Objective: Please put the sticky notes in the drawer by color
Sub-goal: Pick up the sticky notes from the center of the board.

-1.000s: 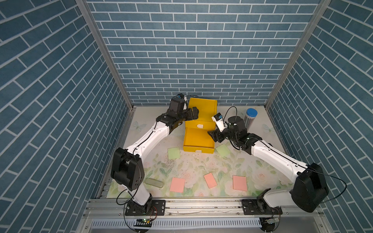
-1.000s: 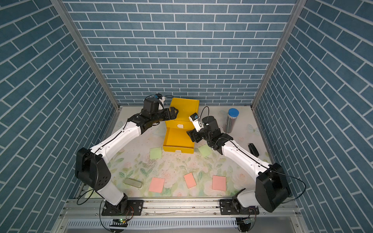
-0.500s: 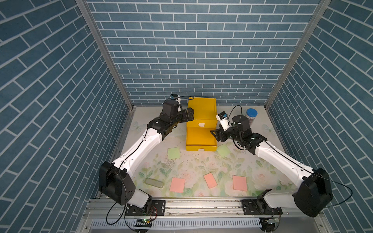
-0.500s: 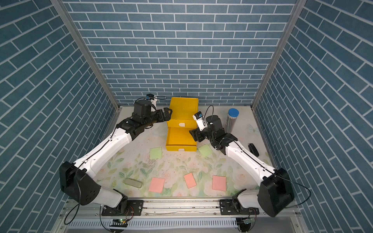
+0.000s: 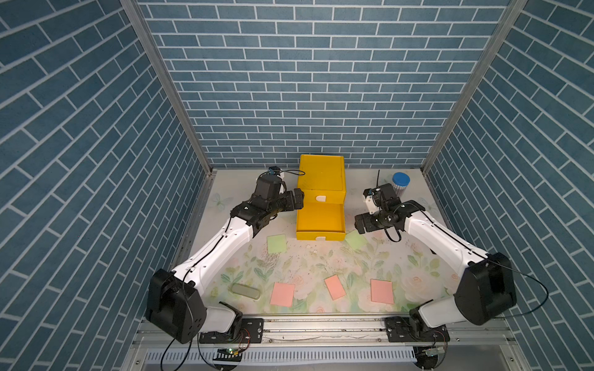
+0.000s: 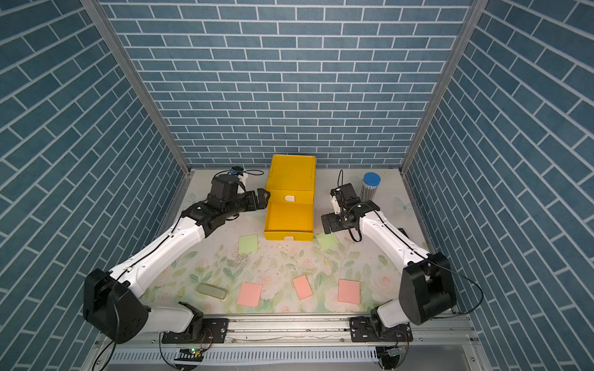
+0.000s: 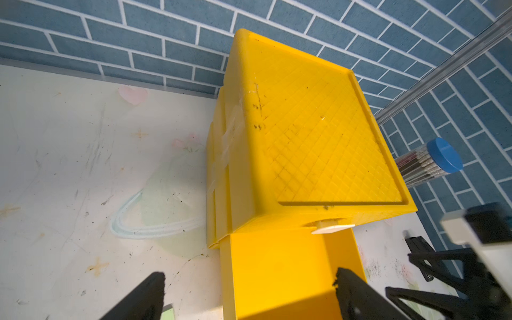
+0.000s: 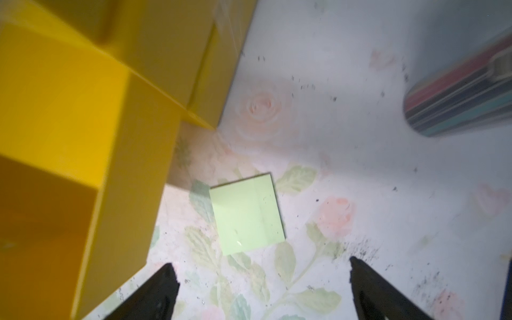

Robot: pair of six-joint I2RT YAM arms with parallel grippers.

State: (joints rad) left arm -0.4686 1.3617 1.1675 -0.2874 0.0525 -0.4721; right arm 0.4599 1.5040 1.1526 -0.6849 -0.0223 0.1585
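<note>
L gripper (image 5: pixel 298 199): jaws spread wide, nothing btw them. It sits at the left front corner of the drawer cabinet (image 5: pixel 321 180). In the L wrist view the open tray (image 7: pixel 279 266) is just ahead of the jaws. A green note (image 5: pixel 276 243) lies flat on the mat (image 5: pixel 308 263), near the L jaws on the robot's side. The grey-green case (image 5: pixel 246 291) and 3 pink notes (image 5: pixel 282 294) are well apart from both grippers, by the front rail.

R gripper (image 5: pixel 361 225): jaws also wide and empty, just right of the tray's side wall and not touching it. The 2nd green note (image 8: pixel 248 216) lies flat right ahead of the R jaws, clear of both tips, w/ one corner near the tray's front corner. A blue-capped tube (image 5: pixel 400 183) stands behind the R jaws.

Step, my read: no yellow notes on the mat and the open tray looks empty, so sorting looks yet to start. Green looks next. R would need to come down on the note and catch an edge, since thin paper lying flat gives little to pinch. Green can prob go in the tray already open.

Vs a sec ago: R jaws were about half closed up at the tray's right wall. Now they're wide and backed off to the right. L jaws wide then too, still by the cabinet's left side.
</note>
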